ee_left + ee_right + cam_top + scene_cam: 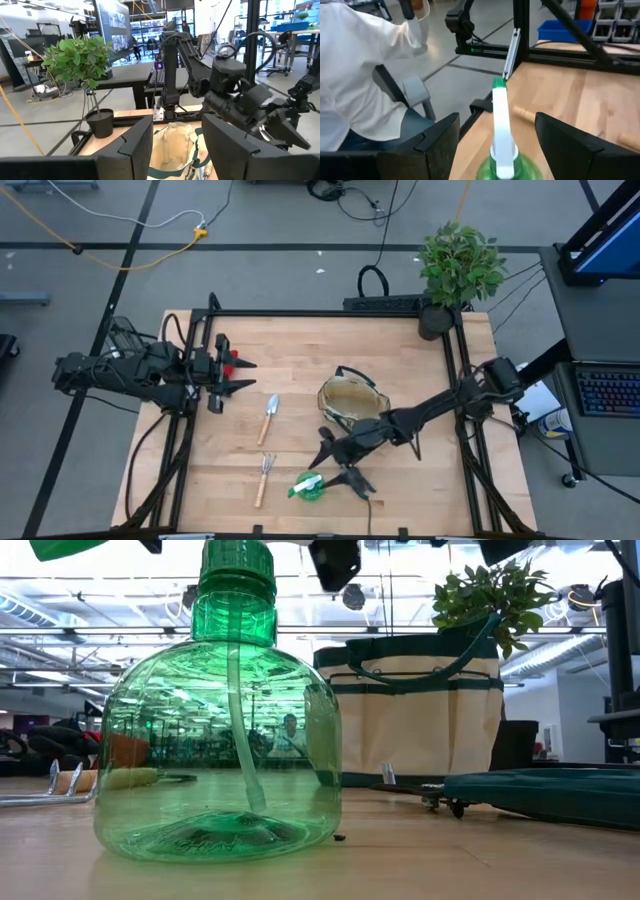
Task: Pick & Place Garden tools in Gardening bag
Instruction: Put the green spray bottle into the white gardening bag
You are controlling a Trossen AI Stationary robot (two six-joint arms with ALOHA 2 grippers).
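R hand [336, 458] apart over green bottle [311, 487]; L hand [232, 373] apart, idle.

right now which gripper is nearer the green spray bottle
Right. The right gripper hangs open just over the green spray bottle; the left gripper waits open, far across the table near its left edge.
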